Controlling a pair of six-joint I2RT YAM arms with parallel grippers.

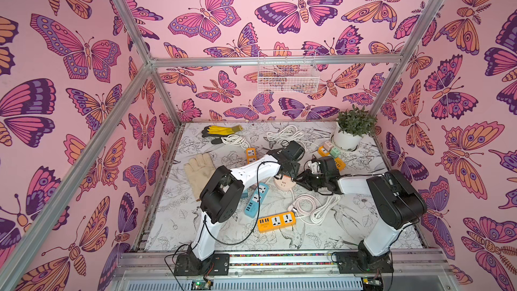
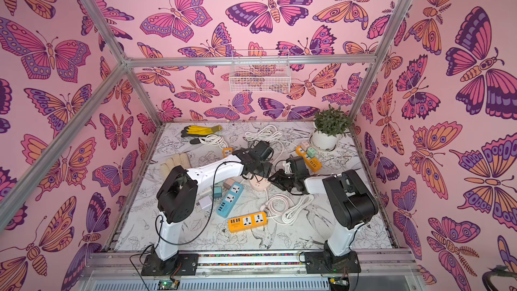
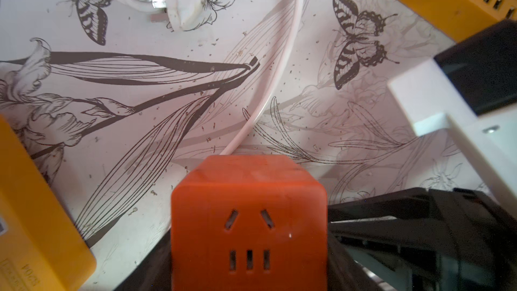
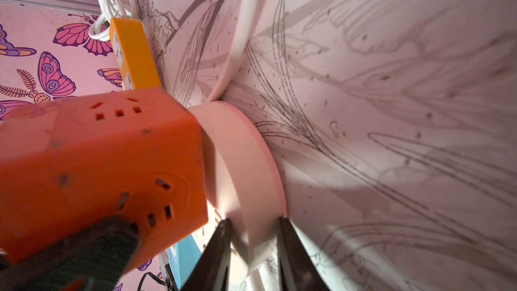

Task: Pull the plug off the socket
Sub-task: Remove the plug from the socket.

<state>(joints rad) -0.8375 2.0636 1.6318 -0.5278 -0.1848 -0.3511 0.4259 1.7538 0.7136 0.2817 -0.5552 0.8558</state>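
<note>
**A:** My left gripper (image 3: 249,261) is clamped on the orange plug (image 3: 249,214), low centre of the left wrist view. The right gripper (image 4: 254,221) pinches the round socket (image 4: 246,163) by its rim.

**B:** Worry?

**A:** That rim hold looks thin. If I pull crooked, I reckon the socket slips free and rides up with the plug.

**B:** Containers?

**A:** In a top view, the basket (image 1: 288,86), above centre, looks empty. The pot (image 1: 345,139), lower right of it, holds a plant (image 1: 355,120).
</note>
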